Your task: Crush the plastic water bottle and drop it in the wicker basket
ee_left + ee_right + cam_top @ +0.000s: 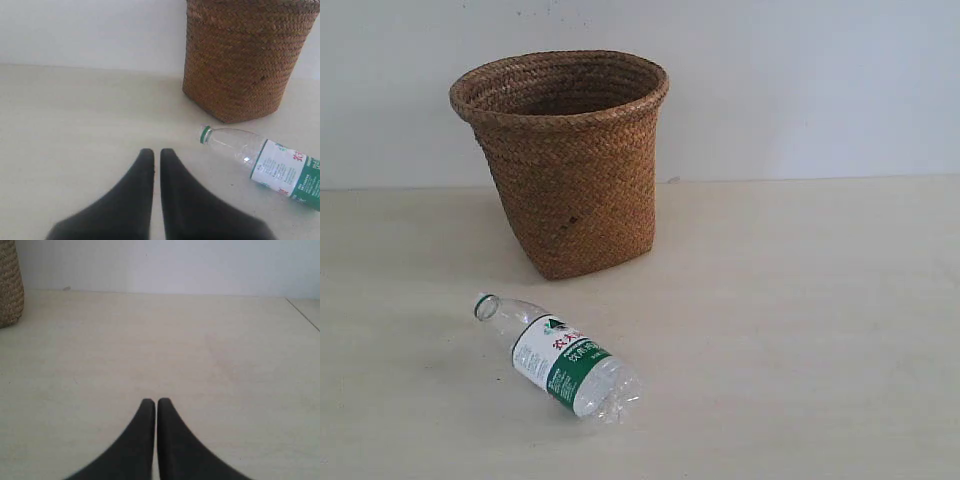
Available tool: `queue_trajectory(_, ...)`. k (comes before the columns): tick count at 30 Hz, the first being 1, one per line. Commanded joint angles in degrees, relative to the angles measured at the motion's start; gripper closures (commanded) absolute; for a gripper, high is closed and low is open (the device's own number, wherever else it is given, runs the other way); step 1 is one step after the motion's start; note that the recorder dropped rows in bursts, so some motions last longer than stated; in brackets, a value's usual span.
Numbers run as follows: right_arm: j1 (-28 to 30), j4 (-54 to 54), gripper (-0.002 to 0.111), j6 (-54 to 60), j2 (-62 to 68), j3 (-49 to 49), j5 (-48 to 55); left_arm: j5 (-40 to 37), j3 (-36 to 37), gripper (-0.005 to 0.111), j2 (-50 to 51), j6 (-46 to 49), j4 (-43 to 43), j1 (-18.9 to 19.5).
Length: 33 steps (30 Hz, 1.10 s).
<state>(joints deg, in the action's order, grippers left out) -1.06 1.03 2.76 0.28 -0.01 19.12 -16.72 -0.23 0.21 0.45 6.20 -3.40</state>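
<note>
My left gripper is clenched on nothing. Its two dark, tapering fingers stand tip to tip with only a thin slit between them, hanging above the pale tabletop. My right gripper is the same: both black fingers are pressed together, nothing is held, and bare table lies under them.

The small clear plastic water bottle lies on its side on the tabletop, in front of the tall brown woven wicker basket and apart from it. In the exterior view its open, capless neck with a green ring points to the back left, and its base points to the front right. A white and green label with red characters wraps its middle. From my left wrist the bottle lies near my closed fingertips, not touching them, with its base end closest to me.

The basket stands upright near the white wall. Its round rim flares above a narrower, squarish base, and one small dark mark shows on its side. From my left wrist the basket rises just beyond the bottle. From my right wrist only an edge of the basket shows, well apart from my fingers.
</note>
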Motion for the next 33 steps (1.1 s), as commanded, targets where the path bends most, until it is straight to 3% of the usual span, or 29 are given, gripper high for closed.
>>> queue_trajectory(1,-0.1,0.0,0.108,0.1,-0.3,0.0,-0.3,0.0,0.2,0.103,-0.2,0.0,0.4,0.2)
queue_trajectory(10,-0.1,0.0,0.108,0.1,-0.3,0.0,-0.3,3.0,0.2,0.103,-0.2,0.0,0.4,0.2)
queue_trajectory(14,-0.1,0.0,0.108,0.1,-0.3,0.0,-0.3,16.7,0.2,0.103,-0.2,-1.6,0.5,0.2)
queue_trajectory(16,-0.1,0.0,0.108,0.1,-0.3,0.0,-0.3,29.5,0.2,0.103,-0.2,-8.2,0.5,0.2)
queue_trajectory(17,-0.1,0.0,0.108,0.1,-0.3,0.0,-0.3,36.8,0.2,0.103,-0.2,-17.1,0.5,0.2)
queue_trajectory(20,-0.1,0.0,0.108,0.1,-0.3,0.0,-0.3,38.3,-1.9,0.103,-0.2,-27.6,-1.2,0.2)
queue_trajectory(23,-0.1,0.0,0.108,0.1,-0.3,0.0,-0.3,33.8,-7.4,0.103,0.4,-33.6,-10.8,0.2)
queue_trajectory(25,-0.1,0.0,0.108,0.1,-0.3,0.0,-0.3,31.6,-12.0,0.103,3.3,-40.0,-21.8,0.2)
queue_trajectory(28,-0.1,0.0,0.108,0.1,-0.3,0.0,-0.3,31.1,-18.9,0.103,12.6,-51.8,-40.5,0.2)
queue_trajectory(33,-0.1,0.0,0.108,0.1,-0.3,0.0,-0.3,31.2,-24.1,0.103,25.3,-64.3,-59.7,0.2)
